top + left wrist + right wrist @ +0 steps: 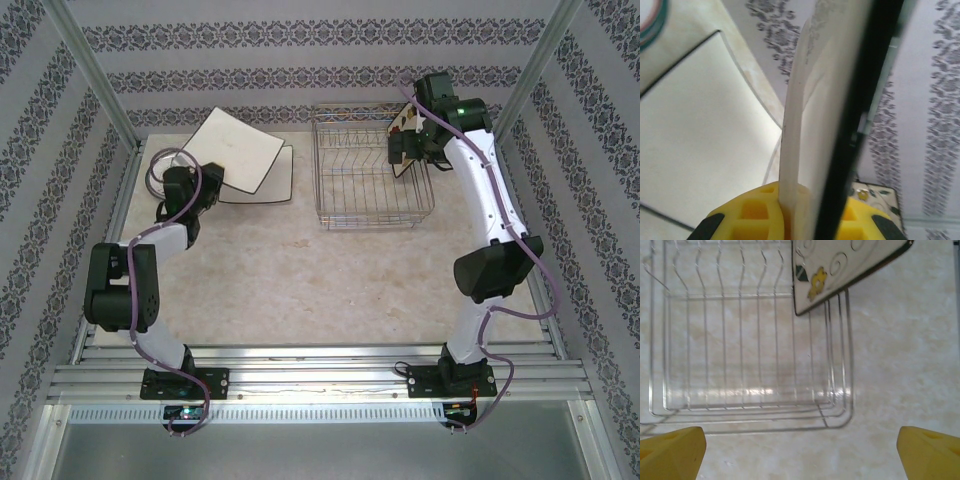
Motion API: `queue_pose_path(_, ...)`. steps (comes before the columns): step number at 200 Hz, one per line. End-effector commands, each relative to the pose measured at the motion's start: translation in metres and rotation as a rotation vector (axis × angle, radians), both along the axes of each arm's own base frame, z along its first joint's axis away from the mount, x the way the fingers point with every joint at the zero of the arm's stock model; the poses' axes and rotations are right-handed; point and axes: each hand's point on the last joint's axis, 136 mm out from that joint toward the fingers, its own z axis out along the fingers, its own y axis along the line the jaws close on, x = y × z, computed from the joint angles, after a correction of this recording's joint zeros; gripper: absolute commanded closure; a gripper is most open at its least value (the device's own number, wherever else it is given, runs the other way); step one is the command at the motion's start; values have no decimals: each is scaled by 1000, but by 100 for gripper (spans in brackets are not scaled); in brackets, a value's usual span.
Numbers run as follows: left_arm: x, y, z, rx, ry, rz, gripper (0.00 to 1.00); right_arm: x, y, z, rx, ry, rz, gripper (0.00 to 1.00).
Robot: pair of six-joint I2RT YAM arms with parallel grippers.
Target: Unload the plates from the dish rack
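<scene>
**Left clamped on a square plate, right wide open over the rack**

Plates: square, cream, thin dark edge.
- Held plate (238,150): gripped by the middle of its near edge in the left jaws, yellow fingers (755,215) shut tight on its edge. Seen edge-on from the left wrist.
- Flat plate (272,185): face-up on the table at far left, partly under the held one.
- Round plate (650,30): small, with a teal and red rim band, on the table just left of the left arm's wrist.
- Rack plate (840,265): yellow flower, dark leaf, scroll lines. Standing in the far-right corner of the dish rack (375,222).

Rack: silver wire, wavy upright dividers, otherwise bare inside. Sits just right of centre on the table (300,280).

Surroundings: cream marbled tabletop, aluminium frame posts, wallpaper in bands of dark floral pattern on white.

Orientation:
- Held plate: tilted up off the table, rising away from the jaws toward the far right.
- Rack plate: leaning, one corner pointing down into the rack.
- Rack: sides square to the table edges, divider wires running near to far. Cannot tell its long axis.

Right jaws: fully apart, yellow fingertips (670,450) clear of everything, hovering above the rack beside the rack plate.
</scene>
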Motion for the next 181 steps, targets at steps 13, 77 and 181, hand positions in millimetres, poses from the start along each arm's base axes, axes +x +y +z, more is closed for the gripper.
queue_pose_path(13, 8, 1, 82, 9, -309, 128, 100, -14, -14, 3, -89, 44, 23, 2)
queue_pose_path(77, 22, -17, 66, -31, -326, 197, 100, -17, -15, -10, -93, 77, 34, 2)
queue_pose_path(181, 32, -32, 32, -125, -301, 334, 100, -17, -12, -15, -88, 91, 51, 2)
